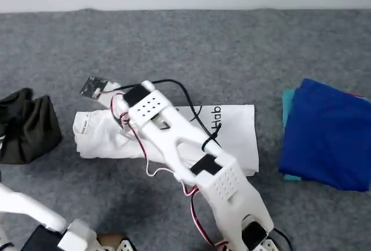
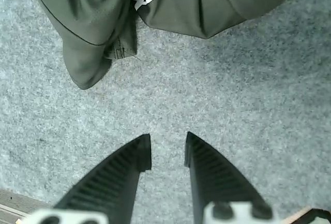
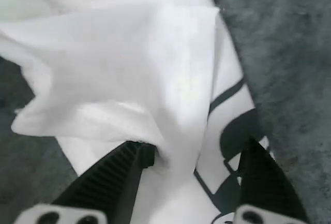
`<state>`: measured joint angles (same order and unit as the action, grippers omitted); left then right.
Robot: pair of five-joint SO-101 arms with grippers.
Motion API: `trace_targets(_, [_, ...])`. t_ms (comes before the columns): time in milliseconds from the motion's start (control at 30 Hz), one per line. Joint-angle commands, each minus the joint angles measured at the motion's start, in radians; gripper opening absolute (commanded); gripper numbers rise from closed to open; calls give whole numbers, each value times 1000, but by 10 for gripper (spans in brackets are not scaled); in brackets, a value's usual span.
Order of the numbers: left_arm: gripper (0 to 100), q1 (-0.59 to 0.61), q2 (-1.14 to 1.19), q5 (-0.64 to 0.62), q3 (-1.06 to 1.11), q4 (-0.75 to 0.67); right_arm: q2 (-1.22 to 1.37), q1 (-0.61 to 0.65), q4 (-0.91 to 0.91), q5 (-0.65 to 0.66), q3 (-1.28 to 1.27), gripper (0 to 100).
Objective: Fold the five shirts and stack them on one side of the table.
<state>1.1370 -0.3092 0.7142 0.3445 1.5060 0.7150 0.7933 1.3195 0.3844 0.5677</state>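
Observation:
A white shirt (image 1: 232, 135) with dark print lies partly folded at the table's middle, its left end bunched (image 1: 95, 132). My right arm (image 1: 185, 146) stretches over it from the near edge, and its gripper (image 1: 119, 109) is over the shirt's left part. In the right wrist view that gripper (image 3: 199, 151) is open, fingers wide apart around a raised fold of white cloth (image 3: 134, 74). A crumpled dark shirt (image 1: 26, 126) lies at the left. My left gripper (image 2: 168, 149) is open above bare carpet, short of the dark shirt (image 2: 98, 22).
A folded stack sits at the right: a blue shirt (image 1: 327, 135) on top, with teal (image 1: 287, 103) and a sliver of red showing beneath. Grey carpet (image 1: 232, 48) covers the table. The left arm's white link (image 1: 23, 204) is at the near left corner.

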Motion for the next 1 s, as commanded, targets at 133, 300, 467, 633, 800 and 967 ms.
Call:
trace_targets(133, [112,-3,-28,-6,-4,-9,-102,-30,25,-21,97,269])
trace_targets(300, [112,-3,-23,-6,-2,-9,-113,10,159,-18,218,204])
trace_targets(467, [112,-5,-23,-6,-2,-9,-107,73,294,-18,350,96])
trace_targets(633, [112,-25,-23,-8,-1,-8,-93,113,280,-15,370,22])
trace_targets(800, [111,-68,-31,-9,19,-8,36,67,143,17,374,22])
trace_targets(967, [111,-71,-31,-9,22,-8,147,101,140,12,376,18])
